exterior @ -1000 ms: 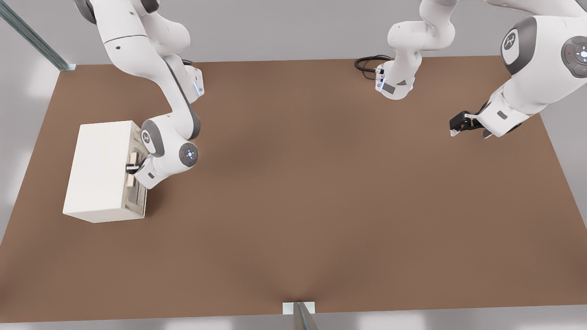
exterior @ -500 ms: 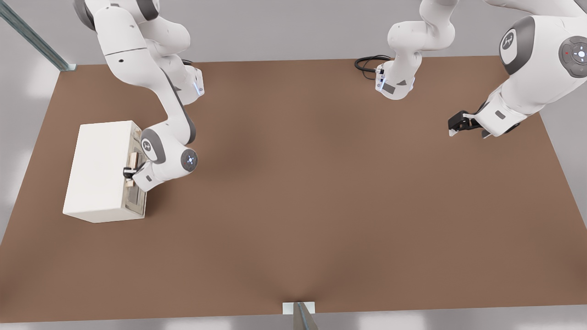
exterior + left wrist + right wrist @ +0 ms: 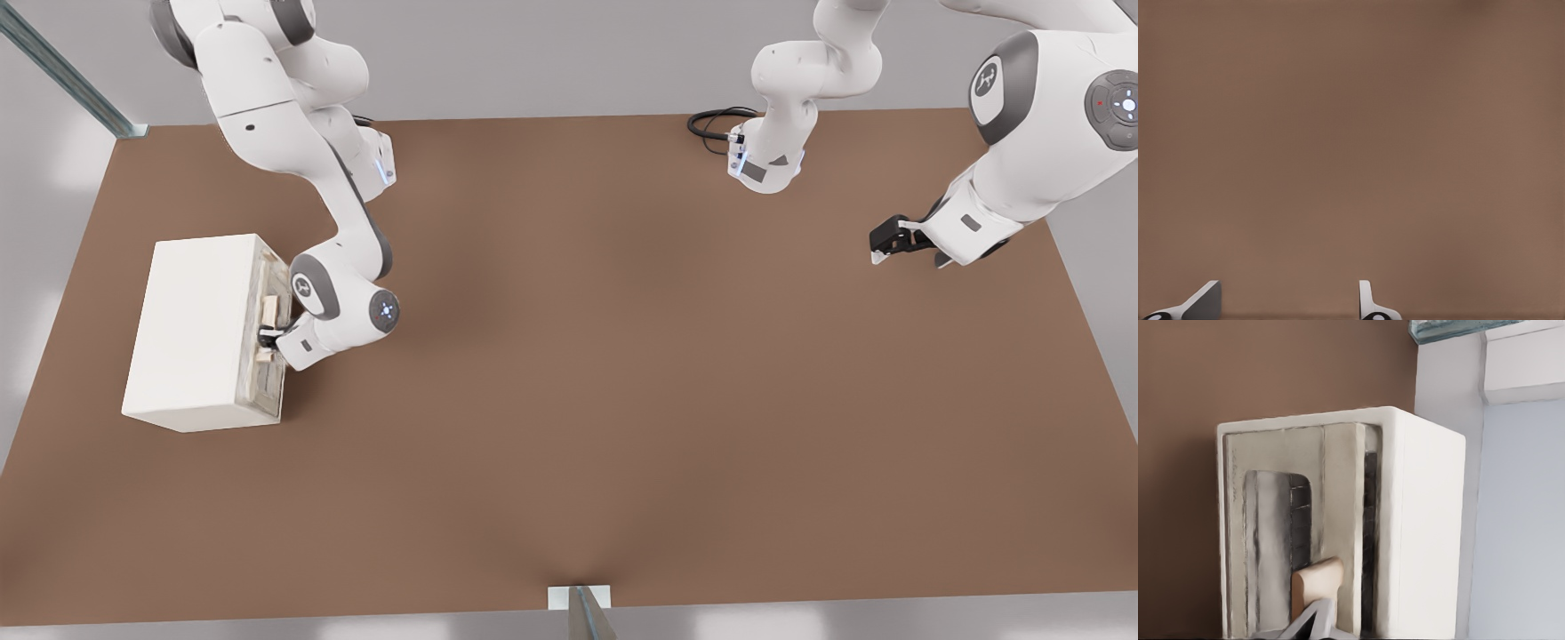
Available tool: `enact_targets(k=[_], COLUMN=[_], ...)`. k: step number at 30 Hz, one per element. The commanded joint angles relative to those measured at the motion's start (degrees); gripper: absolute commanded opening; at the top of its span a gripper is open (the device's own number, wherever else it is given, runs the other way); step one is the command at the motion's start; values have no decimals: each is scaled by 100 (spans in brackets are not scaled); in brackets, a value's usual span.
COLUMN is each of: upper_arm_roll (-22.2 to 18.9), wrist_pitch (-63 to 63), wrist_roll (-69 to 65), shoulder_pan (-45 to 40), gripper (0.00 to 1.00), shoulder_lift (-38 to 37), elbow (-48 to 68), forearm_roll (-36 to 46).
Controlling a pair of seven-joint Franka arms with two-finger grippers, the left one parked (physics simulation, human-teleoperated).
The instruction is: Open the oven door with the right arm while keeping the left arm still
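Note:
The cream-white oven [image 3: 191, 329] stands on the brown table at the front view's left, its door [image 3: 269, 388] facing the front view's right. My gripper [image 3: 269, 339] is at the door's tan bar handle [image 3: 268, 311], shut on it. In the right wrist view the door [image 3: 1271, 520] stands slightly ajar. A dark gap shows between it and the oven body [image 3: 1425, 533]. The handle [image 3: 1317, 581] sits just ahead of a grey fingertip [image 3: 1310, 623].
The brown table [image 3: 622, 400] stretches to the front view's right of the oven. A black cable loop [image 3: 711, 124] lies near the far edge. A metal rail [image 3: 62, 76] crosses the far left corner, and a small post [image 3: 582, 613] stands at the near edge.
My gripper has moved toward the front view's right with the handle in it. The door's handle edge has come a little away from the oven body.

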Motion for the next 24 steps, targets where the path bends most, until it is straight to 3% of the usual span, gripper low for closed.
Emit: enact_targets(k=[1,3,4,5,6,7,9,10,12,16,24], upper_arm_roll=[14,14,14,23,14,-3,32,382,577,375,374], wrist_pitch=[-561,-1598,-1949,-1819,-1818,-1862,-1819,-1713,-1248,-1326,-1449], wrist_roll=[1380,1530,1530,1329,312,-1527,-3347,-3901,-4121,-4174,-4113], shoulder_pan=[719,1536,1730,1460,1318,686,-141,-738,-1583,-1644,-1653], gripper=[21,21,28,100,100,100,100,100,100,100,100], shoulder_lift=[381,1102,1488,1533,1489,1366,910,365,-892,-560,-375], elbow=[516,2265,3134,3557,3882,4296,4622,4376,3304,3821,4112], forearm_roll=[991,2353,2836,3521,3927,4787,5052,5035,4973,5008,4964])
